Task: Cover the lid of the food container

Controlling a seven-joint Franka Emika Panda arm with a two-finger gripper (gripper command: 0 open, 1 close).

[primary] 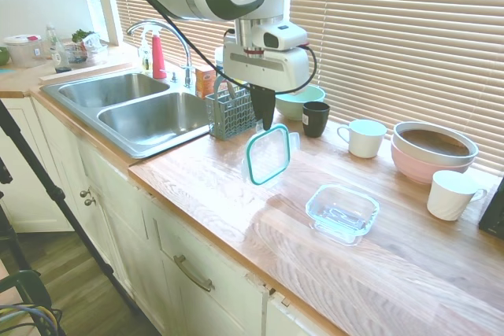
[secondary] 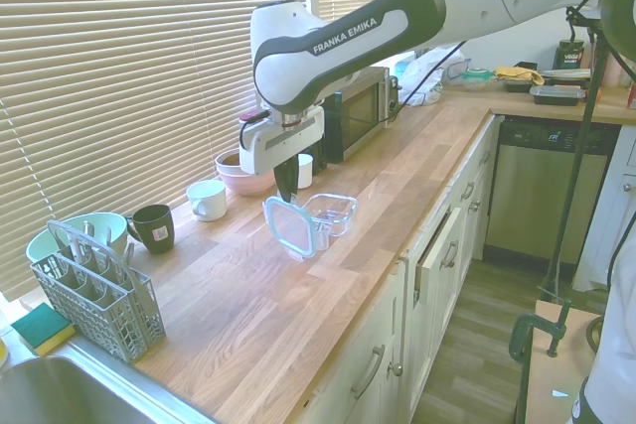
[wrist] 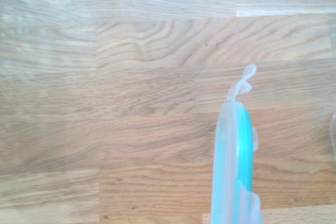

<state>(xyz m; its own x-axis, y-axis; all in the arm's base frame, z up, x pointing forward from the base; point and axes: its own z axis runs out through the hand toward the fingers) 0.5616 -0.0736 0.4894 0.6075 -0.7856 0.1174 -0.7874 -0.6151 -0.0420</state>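
The lid (primary: pixel 268 154), clear with a teal rim, hangs upright on edge above the wooden counter, and my gripper (primary: pixel 268 121) is shut on its top edge. From the other side the lid (secondary: pixel 290 226) hangs just left of the food container (secondary: pixel 330 213), below my gripper (secondary: pixel 287 193). The food container (primary: pixel 342 212) is a clear glass dish standing empty on the counter, apart from the lid. The wrist view shows the lid (wrist: pixel 236 161) edge-on over the wood grain.
A black mug (primary: pixel 315 118), a mint-green bowl (primary: pixel 296 100) and a grey cutlery caddy (primary: pixel 231 112) stand behind the lid. White mugs (primary: pixel 364 138) (primary: pixel 452 194) and a pink bowl (primary: pixel 432 149) line the back. A sink (primary: pixel 153 116) lies to the left, and a microwave (secondary: pixel 350 111) stands by the blinds.
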